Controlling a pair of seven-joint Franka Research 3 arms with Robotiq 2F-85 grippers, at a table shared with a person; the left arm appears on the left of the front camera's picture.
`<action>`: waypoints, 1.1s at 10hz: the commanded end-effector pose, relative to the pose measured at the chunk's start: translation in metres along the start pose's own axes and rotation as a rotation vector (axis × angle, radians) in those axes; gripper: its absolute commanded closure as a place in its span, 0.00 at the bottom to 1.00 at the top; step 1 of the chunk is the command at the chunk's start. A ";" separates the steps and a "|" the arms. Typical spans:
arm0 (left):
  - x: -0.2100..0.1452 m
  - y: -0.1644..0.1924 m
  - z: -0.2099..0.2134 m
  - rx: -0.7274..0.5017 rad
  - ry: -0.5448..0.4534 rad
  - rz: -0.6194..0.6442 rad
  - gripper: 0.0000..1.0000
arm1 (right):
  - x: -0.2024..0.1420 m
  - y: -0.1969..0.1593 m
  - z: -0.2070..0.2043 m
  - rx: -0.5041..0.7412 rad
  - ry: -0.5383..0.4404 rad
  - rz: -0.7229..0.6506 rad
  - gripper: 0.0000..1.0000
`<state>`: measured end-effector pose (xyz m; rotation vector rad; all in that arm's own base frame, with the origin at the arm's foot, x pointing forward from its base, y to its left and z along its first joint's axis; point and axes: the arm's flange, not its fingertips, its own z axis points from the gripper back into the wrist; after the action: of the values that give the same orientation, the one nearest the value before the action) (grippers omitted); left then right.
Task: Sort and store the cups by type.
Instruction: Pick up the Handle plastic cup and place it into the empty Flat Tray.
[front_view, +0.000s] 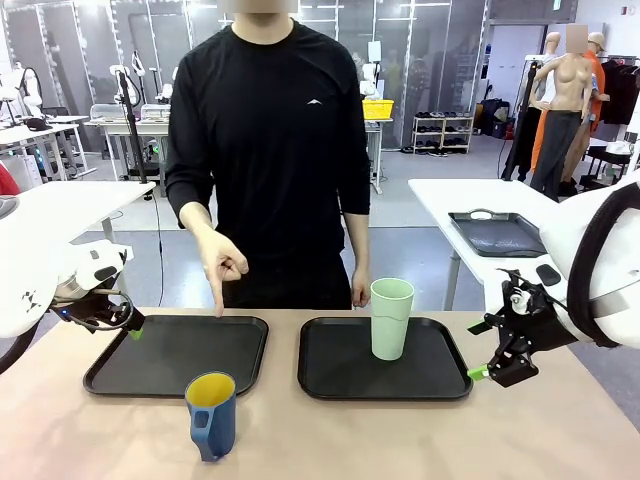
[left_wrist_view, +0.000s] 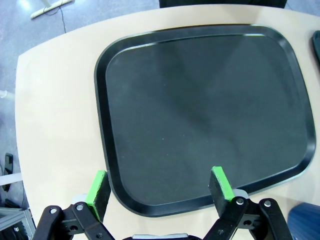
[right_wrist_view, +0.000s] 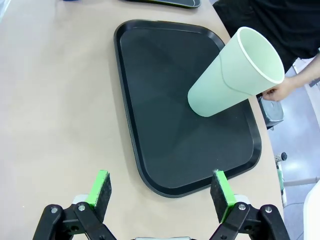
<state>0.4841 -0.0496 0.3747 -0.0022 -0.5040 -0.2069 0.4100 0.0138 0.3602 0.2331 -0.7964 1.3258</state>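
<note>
A tall pale mint-green tumbler (front_view: 391, 318) stands upright on the right black tray (front_view: 440, 380); the right wrist view shows the tumbler (right_wrist_view: 232, 75) toward the far side of that tray (right_wrist_view: 150, 100). A dark blue mug (front_view: 211, 415) with a yellow inside stands on the bare table in front of the left black tray (front_view: 120, 370). My left gripper (front_view: 133, 328) hovers open at that tray's left edge, with its jaws (left_wrist_view: 159, 187) wide apart over the tray's (left_wrist_view: 200, 115) near rim. My right gripper (front_view: 480, 373) is open just right of the right tray, holding nothing (right_wrist_view: 160, 192).
The person stands at the far side, one hand (front_view: 220, 265) pointing a finger down at the left tray's far edge, the other hand (right_wrist_view: 279, 92) hanging near the right tray. A white side table with another dark tray (front_view: 497, 232) stands at the back right.
</note>
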 end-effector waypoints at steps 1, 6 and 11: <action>0.001 0.002 0.001 0.002 -0.002 0.000 0.00 | 0.000 0.000 -0.001 0.000 -0.001 0.003 0.00; 0.001 0.002 0.001 0.002 -0.002 0.000 0.00 | 0.000 0.000 -0.001 0.000 -0.001 0.003 0.00; 0.001 0.002 0.001 0.002 -0.002 0.000 0.00 | 0.000 0.000 -0.001 0.000 -0.001 0.003 0.00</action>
<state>0.4841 -0.0496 0.3747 -0.0022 -0.5040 -0.2069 0.4100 0.0143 0.3601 0.2344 -0.7970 1.3267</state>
